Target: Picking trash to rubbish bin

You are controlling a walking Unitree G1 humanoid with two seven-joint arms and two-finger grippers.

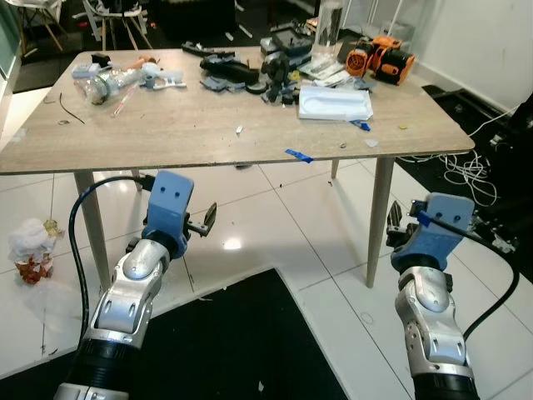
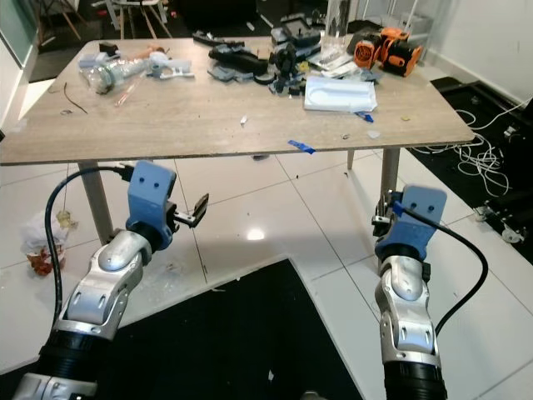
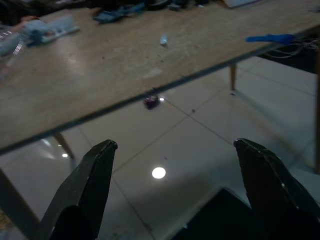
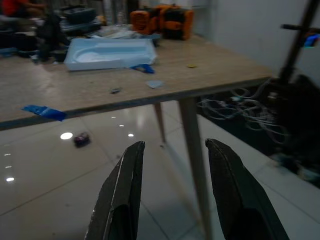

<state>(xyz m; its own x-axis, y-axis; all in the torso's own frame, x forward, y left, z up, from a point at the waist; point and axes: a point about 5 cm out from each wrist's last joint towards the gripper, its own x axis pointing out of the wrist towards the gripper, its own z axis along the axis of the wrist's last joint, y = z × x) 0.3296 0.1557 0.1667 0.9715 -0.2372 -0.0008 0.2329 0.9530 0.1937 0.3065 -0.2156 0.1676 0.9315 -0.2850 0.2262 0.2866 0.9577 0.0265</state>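
A crumpled white and red bundle of trash [image 1: 32, 248] lies on the white tiles by the table's left leg. A small dark scrap [image 3: 151, 101] lies on the floor under the wooden table [image 1: 208, 125]. My left gripper [image 1: 204, 221] is held in front of the table's front edge, open wide, nothing between its fingers [image 3: 100, 170]. My right gripper [image 1: 393, 221] is held beside the front right table leg [image 1: 379, 217], open, with nothing in it. Both point forward.
The tabletop carries a clear plastic bottle [image 1: 112, 83], a white tray [image 1: 335, 102], dark tools, an orange tool [image 1: 381, 58] and blue tape [image 1: 299, 156] at its edge. A black mat [image 1: 241, 350] lies at my feet. Cables [image 1: 466, 171] trail on the right.
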